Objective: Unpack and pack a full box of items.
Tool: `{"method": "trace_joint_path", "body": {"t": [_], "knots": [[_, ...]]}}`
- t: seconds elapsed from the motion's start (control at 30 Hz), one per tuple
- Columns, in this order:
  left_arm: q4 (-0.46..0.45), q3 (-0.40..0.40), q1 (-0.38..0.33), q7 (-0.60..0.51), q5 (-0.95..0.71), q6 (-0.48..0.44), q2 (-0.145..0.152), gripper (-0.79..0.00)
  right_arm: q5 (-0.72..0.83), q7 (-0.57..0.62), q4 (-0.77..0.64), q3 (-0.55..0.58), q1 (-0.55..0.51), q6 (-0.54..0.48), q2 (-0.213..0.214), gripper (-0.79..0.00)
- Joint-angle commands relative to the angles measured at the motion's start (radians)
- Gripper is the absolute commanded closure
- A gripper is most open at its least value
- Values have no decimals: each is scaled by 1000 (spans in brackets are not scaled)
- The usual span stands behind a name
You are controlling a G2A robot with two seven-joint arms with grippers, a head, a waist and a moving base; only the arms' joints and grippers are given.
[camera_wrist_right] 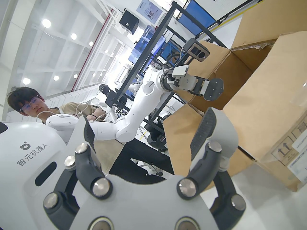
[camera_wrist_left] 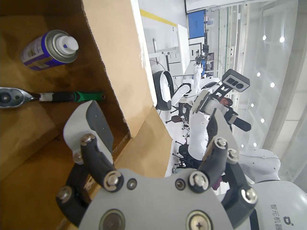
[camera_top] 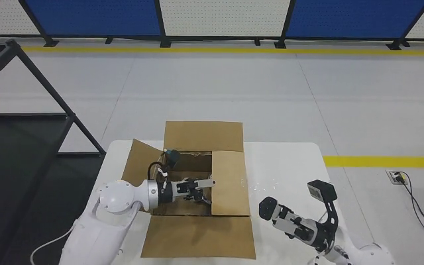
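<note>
Left claw (camera_wrist_left: pixel 154 110) (agape) near ratchet (camera_wrist_left: pixel 48 96) in box (camera_wrist_left: pixel 115 48)

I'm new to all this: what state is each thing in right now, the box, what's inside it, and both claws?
cardboard box, open, right flap leaning inward, other flaps folded outward.
spray can, inside the box, white nozzle on.
ratchet wrench, lying inside the box, not gripped.
left claw, open and empty, at the box's opening.
right claw, open and empty, beside the box.
</note>
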Motion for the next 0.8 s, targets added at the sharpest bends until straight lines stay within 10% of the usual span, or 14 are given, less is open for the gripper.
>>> {"method": "trace_joint_path", "body": {"t": [0.0, 0.3, 0.77], "knots": [[32, 34, -22, 4, -11, -1, -7, -785, 6, 0, -5, 8, -12, -6, 4, -785], [123, 122, -82, 55, -54, -36, -36, -785, 18, 18, -19, 1, -29, -22, 17, -785], [6, 170, -160, 183, -77, -33, -64, -785, -184, -102, -105, -50, -39, -24, 29, -785]]}}
